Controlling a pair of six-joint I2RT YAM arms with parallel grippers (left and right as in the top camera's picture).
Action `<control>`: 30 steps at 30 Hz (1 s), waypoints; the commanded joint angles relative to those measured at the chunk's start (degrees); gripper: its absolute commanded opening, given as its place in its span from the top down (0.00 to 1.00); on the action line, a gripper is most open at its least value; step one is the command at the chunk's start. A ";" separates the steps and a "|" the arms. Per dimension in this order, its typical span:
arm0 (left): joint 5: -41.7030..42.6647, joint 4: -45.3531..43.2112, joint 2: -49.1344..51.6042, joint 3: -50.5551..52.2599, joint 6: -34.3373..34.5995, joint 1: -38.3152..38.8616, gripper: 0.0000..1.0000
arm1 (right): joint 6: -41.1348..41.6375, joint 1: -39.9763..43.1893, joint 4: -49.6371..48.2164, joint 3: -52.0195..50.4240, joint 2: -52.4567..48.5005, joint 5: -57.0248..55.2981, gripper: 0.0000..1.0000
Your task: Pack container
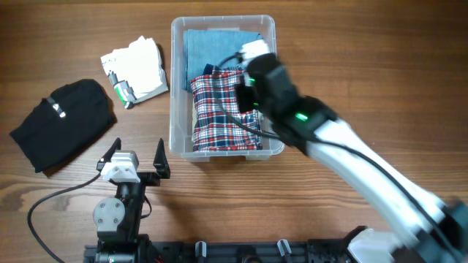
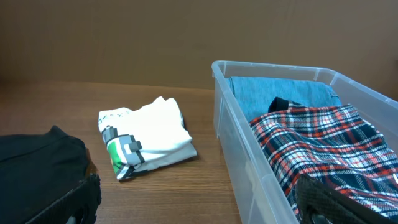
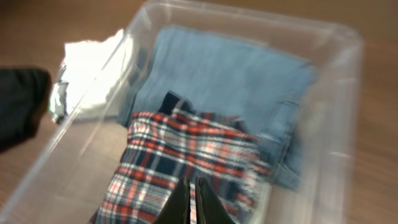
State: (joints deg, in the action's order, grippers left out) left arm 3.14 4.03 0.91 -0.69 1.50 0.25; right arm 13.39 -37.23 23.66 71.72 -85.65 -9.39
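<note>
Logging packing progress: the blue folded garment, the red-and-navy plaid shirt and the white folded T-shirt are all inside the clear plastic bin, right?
Not quite. The overhead view shows the white folded T-shirt on the wooden table, outside the clear plastic bin, to its left. The blue folded garment and the red-and-navy plaid shirt are inside it.

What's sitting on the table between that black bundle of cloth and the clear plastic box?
A folded white shirt with a green print lies there, clearest in the left wrist view.
</note>
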 commanded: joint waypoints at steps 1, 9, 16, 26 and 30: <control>0.87 0.04 -0.09 0.37 -1.09 0.26 0.00 | 0.33 2.60 5.55 -0.04 9.44 -9.57 0.94; 0.87 0.04 -0.09 0.37 -1.09 0.26 0.00 | 0.04 18.82 13.14 -0.04 21.94 -13.62 0.68; 0.87 0.04 -0.09 0.37 -1.09 0.26 0.00 | 0.11 34.25 18.93 -0.07 21.77 -16.11 0.01; 0.87 0.04 -0.09 0.37 -1.09 0.26 0.00 | 0.13 35.54 19.43 -0.04 16.55 -16.09 0.00; 0.87 0.04 -0.09 0.37 -1.09 0.26 0.00 | 0.11 35.54 19.43 -0.04 13.88 -16.09 0.00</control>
State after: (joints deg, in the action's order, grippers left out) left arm 3.14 4.01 0.91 -0.69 1.50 0.25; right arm 13.56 -1.80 42.89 71.72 -69.60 -24.47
